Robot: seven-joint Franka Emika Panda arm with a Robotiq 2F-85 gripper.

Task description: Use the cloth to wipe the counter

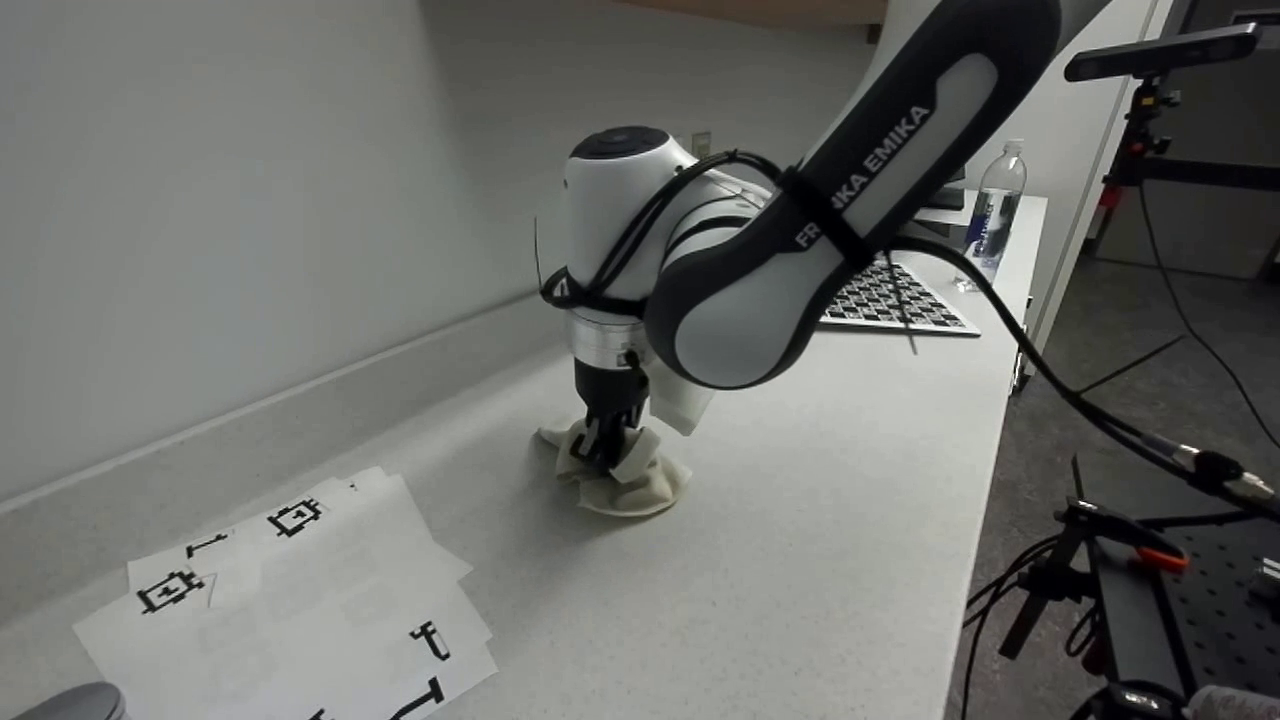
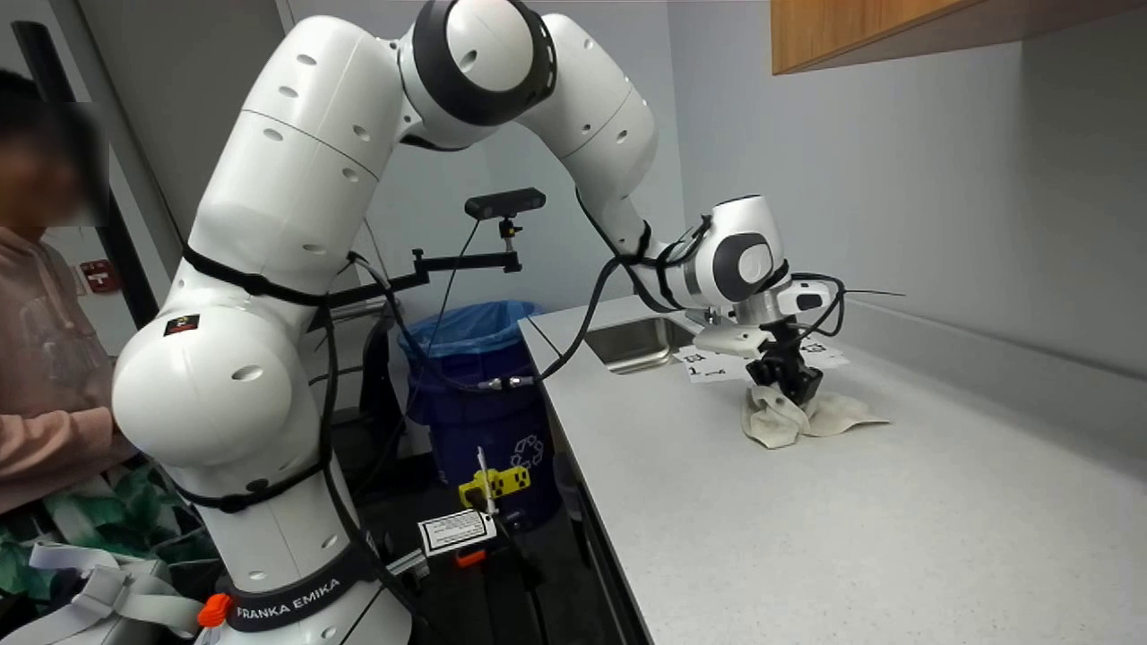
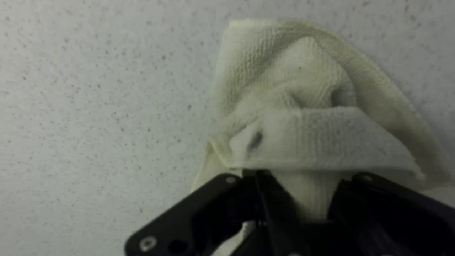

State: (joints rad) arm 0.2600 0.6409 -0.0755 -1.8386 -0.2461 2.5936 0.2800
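The cream cloth (image 1: 640, 485) lies crumpled on the pale grey counter (image 1: 800, 560), with folds spreading out around my gripper (image 1: 606, 455). Pointing down from above, the gripper is shut on the cloth. In an exterior view the cloth (image 2: 778, 419) spreads to both sides beneath the black gripper (image 2: 793, 390). From the wrist, a raised fold of the cloth (image 3: 320, 138) stands just beyond the fingers (image 3: 263, 192), and fabric fills the space between them. That fold hides the fingertips' lower ends. Speckled counter (image 3: 106, 124) surrounds the cloth on the left.
White paper sheets (image 1: 300, 620) with black marks lie near the cloth. A checkered board (image 1: 900, 300) and a plastic bottle (image 1: 995, 205) stand farther along the counter. A steel sink (image 2: 638, 345) is set into it. A wall runs along the back, with a wooden cabinet (image 2: 896, 31) overhead.
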